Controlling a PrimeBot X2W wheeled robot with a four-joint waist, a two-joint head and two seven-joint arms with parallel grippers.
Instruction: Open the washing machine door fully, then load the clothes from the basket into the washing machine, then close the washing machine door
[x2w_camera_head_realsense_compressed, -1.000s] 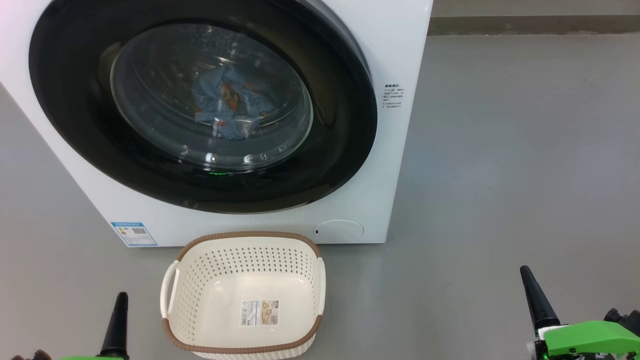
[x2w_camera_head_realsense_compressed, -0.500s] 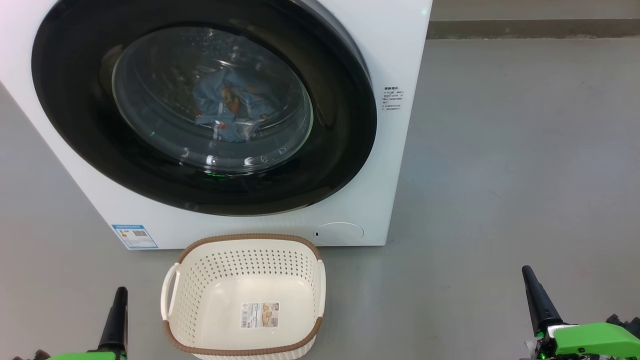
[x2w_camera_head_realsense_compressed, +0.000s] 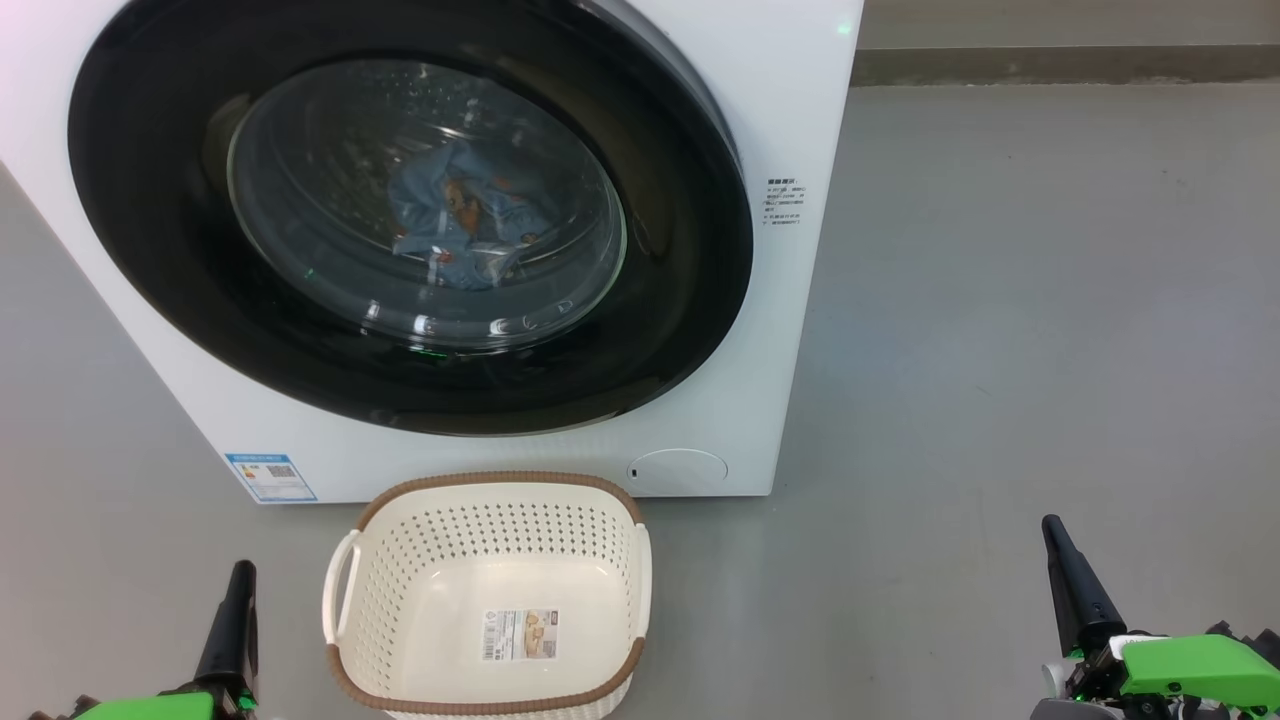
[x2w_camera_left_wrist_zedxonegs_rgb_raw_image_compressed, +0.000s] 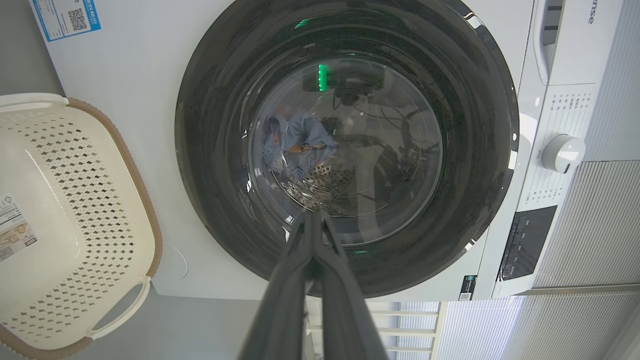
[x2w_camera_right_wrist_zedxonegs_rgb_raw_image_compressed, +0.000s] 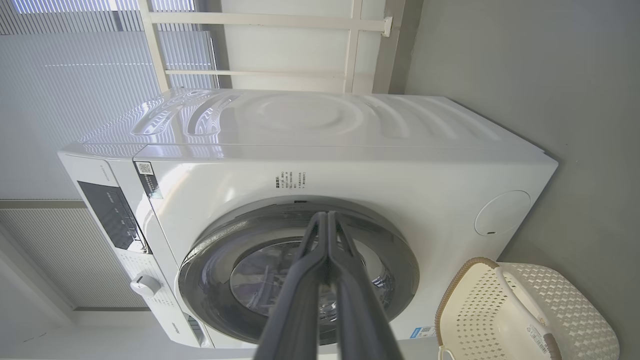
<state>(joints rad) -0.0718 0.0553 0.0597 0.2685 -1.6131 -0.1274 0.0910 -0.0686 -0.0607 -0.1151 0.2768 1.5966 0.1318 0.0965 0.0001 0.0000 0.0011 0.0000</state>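
**A:** Left gripper (x2w_camera_head_realsense_compressed: 241, 575) – state?

**B:** Closed. In the left wrist view its two dark fingers lay pressed together to the tips, with nothing between them. It was clear of everything.

**A:** And the right gripper (x2w_camera_head_realsense_compressed: 1055, 545)?

**B:** The same: fingers together, nothing held, over bare grey floor (x2w_camera_head_realsense_compressed: 1000, 350).

**A:** Where was the washing machine door (x2w_camera_head_realsense_compressed: 320, 250) relative to them?

**B:** Ahead of both sets of fingertips and apart from both. The left gripper pointed at the lower part of the glass, the right gripper at the upper edge of the black ring. The door sat flush against the front of the washing machine (x2w_camera_head_realsense_compressed: 790, 120).

**A:** The clothes (x2w_camera_head_realsense_compressed: 462, 212)?

**B:** Behind the glass and inside the drum, a light blue bundle with orange prints. In the left wrist view it lay beyond the left fingertips and a little to their left.

**A:** The basket (x2w_camera_head_realsense_compressed: 480, 530)?

**B:** On the floor between the two grippers, near the left one and well apart from the right. It touched neither. Its far rim sat just in front of the machine's base – below the door. The barcode label (x2w_camera_head_realsense_compressed: 520, 634) on its floor was in plain sight.

**A:** Other marks?

**B:** The blue energy label (x2w_camera_head_realsense_compressed: 270, 477) was ahead of the left gripper. The round cover (x2w_camera_head_realsense_compressed: 678, 468) was beyond the basket's right corner.
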